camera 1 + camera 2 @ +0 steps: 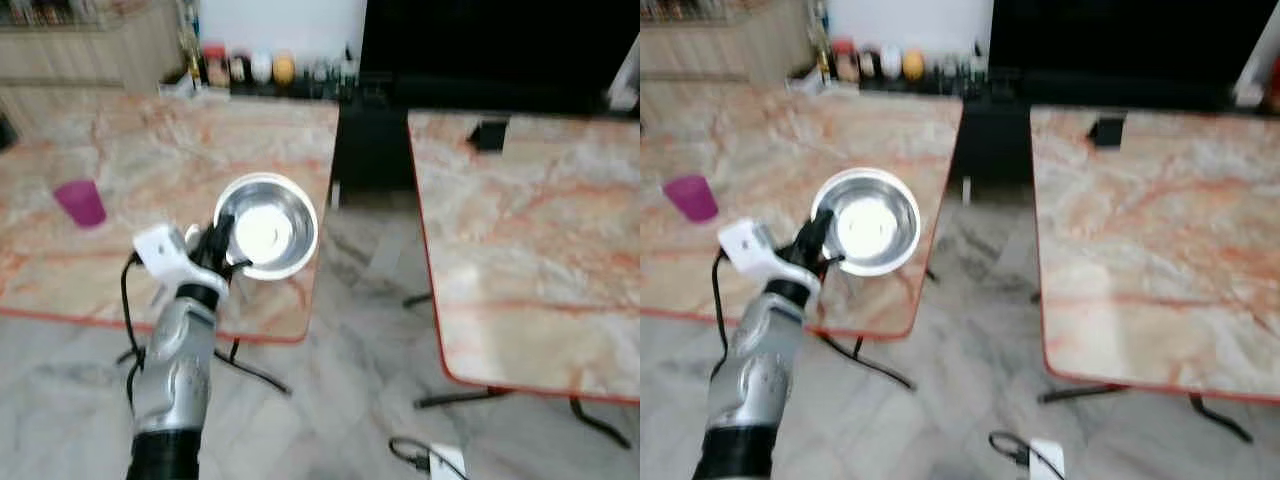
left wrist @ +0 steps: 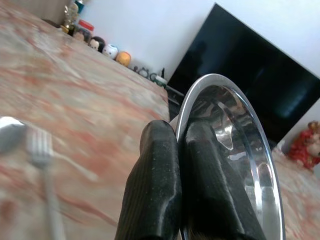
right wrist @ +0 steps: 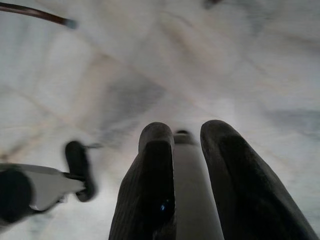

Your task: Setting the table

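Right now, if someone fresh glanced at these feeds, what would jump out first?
First, the shiny steel bowl, pinched at its rim by the left pincer and held over the near corner of the left marble table. Next, the purple cup standing alone further left on that table. The left wrist view also catches a fork lying on the tabletop, and the right pincer hangs above pale floor with nothing in its grip.

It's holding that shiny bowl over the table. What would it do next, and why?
Probably lower it onto the marble table and let go. The left gripper pinches the steel bowl's rim above the table's near corner, and a fork already lies there.
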Controlling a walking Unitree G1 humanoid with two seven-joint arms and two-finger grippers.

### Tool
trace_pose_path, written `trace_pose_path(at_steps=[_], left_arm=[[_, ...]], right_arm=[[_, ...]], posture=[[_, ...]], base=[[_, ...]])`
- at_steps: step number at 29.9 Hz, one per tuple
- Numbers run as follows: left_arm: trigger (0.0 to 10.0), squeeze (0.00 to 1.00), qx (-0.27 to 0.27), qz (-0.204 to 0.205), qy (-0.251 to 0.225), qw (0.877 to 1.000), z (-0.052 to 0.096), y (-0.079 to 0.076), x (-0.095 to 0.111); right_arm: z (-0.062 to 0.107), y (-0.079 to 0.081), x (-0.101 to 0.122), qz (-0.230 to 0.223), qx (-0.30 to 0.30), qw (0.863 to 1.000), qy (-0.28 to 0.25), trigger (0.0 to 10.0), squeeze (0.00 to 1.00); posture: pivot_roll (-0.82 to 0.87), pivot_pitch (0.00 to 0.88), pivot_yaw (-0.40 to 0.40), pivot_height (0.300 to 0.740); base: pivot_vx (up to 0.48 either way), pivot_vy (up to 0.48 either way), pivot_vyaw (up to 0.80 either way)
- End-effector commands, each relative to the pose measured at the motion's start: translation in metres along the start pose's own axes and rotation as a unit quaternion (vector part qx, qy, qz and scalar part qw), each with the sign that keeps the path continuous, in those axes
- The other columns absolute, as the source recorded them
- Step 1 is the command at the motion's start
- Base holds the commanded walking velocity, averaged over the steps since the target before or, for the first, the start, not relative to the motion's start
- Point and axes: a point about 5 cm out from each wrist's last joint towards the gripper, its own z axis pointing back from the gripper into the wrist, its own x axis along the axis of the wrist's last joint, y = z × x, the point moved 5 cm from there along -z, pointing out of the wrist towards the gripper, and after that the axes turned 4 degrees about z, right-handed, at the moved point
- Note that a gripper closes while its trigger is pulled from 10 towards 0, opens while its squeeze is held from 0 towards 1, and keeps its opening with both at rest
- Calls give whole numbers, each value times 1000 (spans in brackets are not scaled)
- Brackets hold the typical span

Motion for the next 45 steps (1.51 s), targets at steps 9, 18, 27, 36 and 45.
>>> trace_pose_path(at_steps=[9,18,27,36,45], left_arm=[[10000,0,-13,-5,-3,1000,-3,-8,1],[10000,0,-14,-4,-2,1000,-2,-8,-1],[10000,0,-23,-1,4,1000,-3,-12,-5],[10000,0,-27,-3,6,1000,-4,-13,-4],[10000,0,-25,-4,6,1000,-3,-12,-5]], right_arm=[[0,-7,0,3,-8,1000,0,10000,0],[0,-11,7,62,-23,998,-18,10000,0],[0,-10,4,69,-22,997,-13,10000,0],[0,-7,2,57,-9,998,-8,10000,0],[0,-7,4,60,-9,998,-12,10000,0]], posture=[[11,0,1,740],[1,0,2,740],[-10,0,7,740],[-6,0,8,740],[-5,0,2,740]], base=[[0,-386,0],[0,-386,0],[0,-383,0],[0,-382,-350],[0,-380,-88]])
